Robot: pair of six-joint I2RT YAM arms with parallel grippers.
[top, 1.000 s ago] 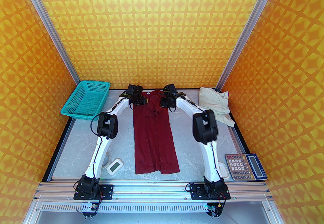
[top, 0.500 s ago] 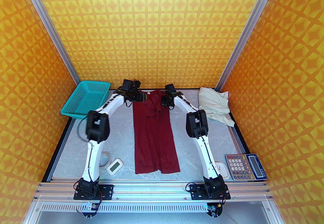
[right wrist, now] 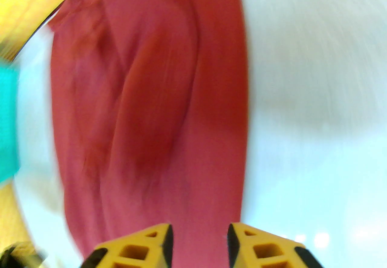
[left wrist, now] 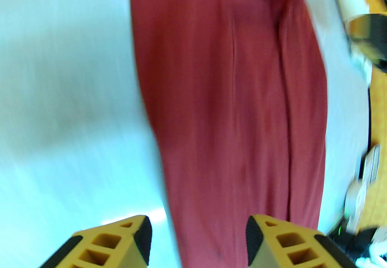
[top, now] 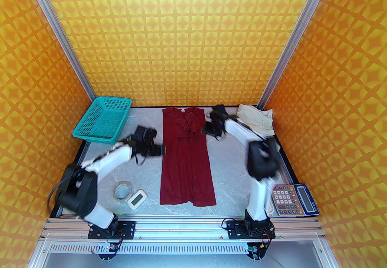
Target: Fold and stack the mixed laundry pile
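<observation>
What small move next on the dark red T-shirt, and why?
Probably move left gripper and right gripper, both open and empty, to the near hem corners for a crosswise fold: the dark red cloth T-shirt lies as a long strip.

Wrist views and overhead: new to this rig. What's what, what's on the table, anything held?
The left arm and right arm, both white, are bolted at the near edge of a table. The wide picture is from a fixed camera above and behind them; the blurry two from wrist cameras, their yellow tips being each arm's jaws. On the table: a dark red T-shirt flat in the middle, a cream garment bunched far right, a teal basket far left, a tape roll, a small white display and a calculator near the front. Both pairs of jaws are open and hold nothing.
</observation>
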